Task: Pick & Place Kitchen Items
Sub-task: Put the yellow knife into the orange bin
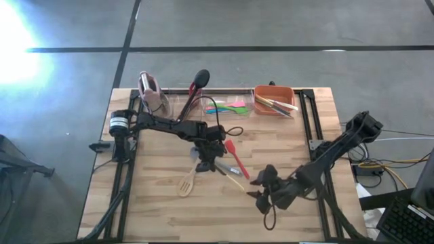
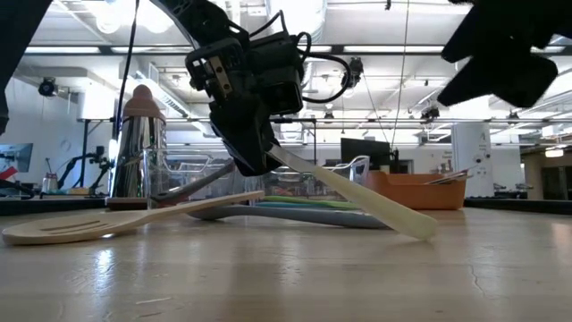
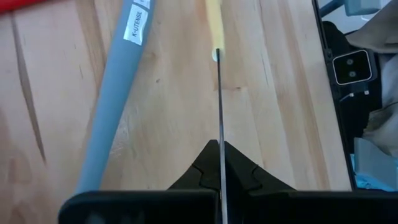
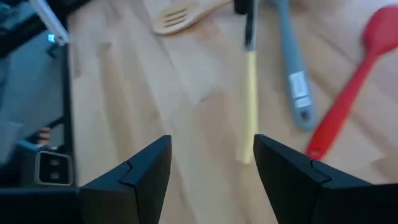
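Observation:
My left gripper [image 1: 207, 157] is at the table's middle, shut on a knife [image 2: 357, 192] with a pale yellow handle [image 4: 249, 112]. Around it lie a red spatula [image 1: 234, 157], a grey-handled utensil [image 3: 115, 93] and a wooden slotted spatula [image 1: 188, 181], each flat on the table. My right gripper [image 4: 211, 174] hangs open above the table toward the near right. It points at the knife handle's free end and touches nothing. My left gripper pinches the knife's thin blade [image 3: 219, 134] between its two fingers, with the blade seen edge-on. The fingers slant down from above and lie along the knife. The knife tilts down away from the gripper, and its handle's free end [image 2: 420, 228] is at the table top.
Along the far edge stand a clear bin [image 1: 224, 105] with green, pink and blue utensils and a black ladle [image 1: 198, 81], an orange bin [image 1: 274, 100] with knives, and a pink-topped metal bottle. Bare wood lies at the near left.

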